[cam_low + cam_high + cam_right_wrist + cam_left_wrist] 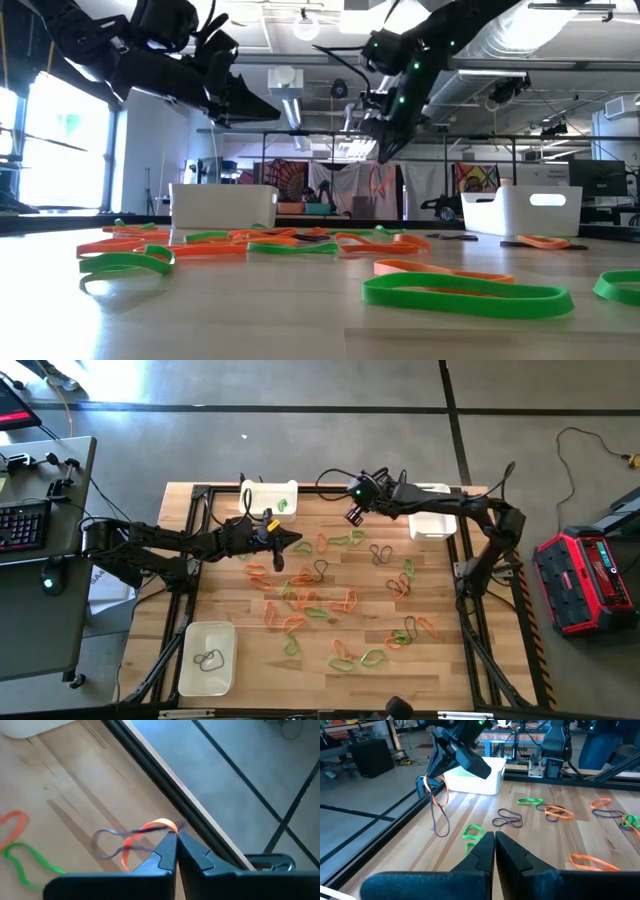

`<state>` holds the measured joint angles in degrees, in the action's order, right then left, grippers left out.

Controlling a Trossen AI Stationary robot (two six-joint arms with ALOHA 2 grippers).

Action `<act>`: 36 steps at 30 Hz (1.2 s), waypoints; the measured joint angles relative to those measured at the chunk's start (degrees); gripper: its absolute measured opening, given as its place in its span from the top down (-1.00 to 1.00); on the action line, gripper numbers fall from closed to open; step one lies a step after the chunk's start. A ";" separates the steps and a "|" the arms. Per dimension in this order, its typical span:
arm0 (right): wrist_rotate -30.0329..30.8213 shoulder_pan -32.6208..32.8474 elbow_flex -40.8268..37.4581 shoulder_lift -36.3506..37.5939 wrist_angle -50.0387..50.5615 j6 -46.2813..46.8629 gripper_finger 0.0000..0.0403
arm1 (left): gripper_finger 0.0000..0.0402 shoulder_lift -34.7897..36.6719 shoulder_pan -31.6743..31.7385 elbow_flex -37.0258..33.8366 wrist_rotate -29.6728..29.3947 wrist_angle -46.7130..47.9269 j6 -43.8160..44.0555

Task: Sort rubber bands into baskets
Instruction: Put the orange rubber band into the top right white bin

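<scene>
Many green, orange and dark rubber bands (330, 605) lie loose on the wooden table. My right gripper (355, 512) is above the far middle of the table, shut on an orange band and a dark band (438, 805) that hang from it. My left gripper (290, 544) is shut and empty over the table's left-middle part, above the loose bands; it also shows in its own wrist view (495, 842). Three white baskets stand on the table: far left-middle (262, 488) with a green band, far right (435, 525), and near left (192, 660) with a dark band. My right gripper pinches an orange band (164, 826) and a thin dark band (107, 834) together between its two fingers. The fingers slant down from the table's right side. Both bands hang slack below the fingers (429, 780), lifted clear of the table.
A black metal frame (200, 495) runs along the table's edges. A desk with a keyboard (22, 525) stands to the left, and a red and black box (590, 575) on the floor to the right. The near right of the table holds fewer bands.
</scene>
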<state>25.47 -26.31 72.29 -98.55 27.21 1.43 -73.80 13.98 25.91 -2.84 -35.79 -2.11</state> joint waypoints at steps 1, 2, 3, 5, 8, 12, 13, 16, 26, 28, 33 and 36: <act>0.03 0.13 0.00 -0.59 0.20 0.00 1.00 | 0.98 0.00 0.00 0.00 -0.36 0.00 0.02; 0.01 0.20 -0.01 -1.23 0.46 0.00 1.00 | 0.98 0.00 0.00 0.00 -0.64 0.00 0.02; -0.28 0.17 -0.02 -1.85 0.64 0.00 1.00 | 0.98 0.00 0.02 0.00 -0.83 0.06 0.11; -2.17 -0.17 -0.02 -3.24 1.41 0.30 1.00 | 0.98 0.00 0.02 0.00 -1.06 0.13 0.26; -7.12 -1.36 -0.04 -5.18 2.78 4.08 1.00 | 0.98 0.00 0.02 0.00 -1.09 0.21 0.64; -14.12 -2.97 -0.04 -6.51 4.74 7.33 1.00 | 0.98 0.00 0.02 0.00 -1.09 0.23 1.05; -15.85 -3.32 -0.04 -6.53 5.18 7.50 1.00 | 0.98 0.00 0.02 0.00 -1.09 0.26 1.05; -20.40 -4.07 -0.04 -6.16 5.34 7.44 1.00 | 0.98 0.00 0.02 0.00 -1.09 0.33 1.05; -5.74 -3.59 -0.04 -0.40 9.07 6.04 1.00 | 0.98 0.00 0.02 0.02 -1.35 0.52 1.49; -0.29 -2.58 -0.04 0.24 8.13 5.13 1.00 | 0.98 0.00 0.02 0.02 -1.82 0.51 1.49; 12.50 0.36 -0.04 0.32 2.12 0.85 1.00 | 0.98 0.00 0.02 0.02 -2.82 0.52 1.51; 15.98 1.86 -0.04 0.12 -3.17 -1.30 1.00 | 0.98 0.00 0.02 0.02 -2.87 0.67 1.93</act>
<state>41.44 -24.45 72.25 -98.44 24.03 0.13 -73.80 14.00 25.93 -5.71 -35.12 -0.18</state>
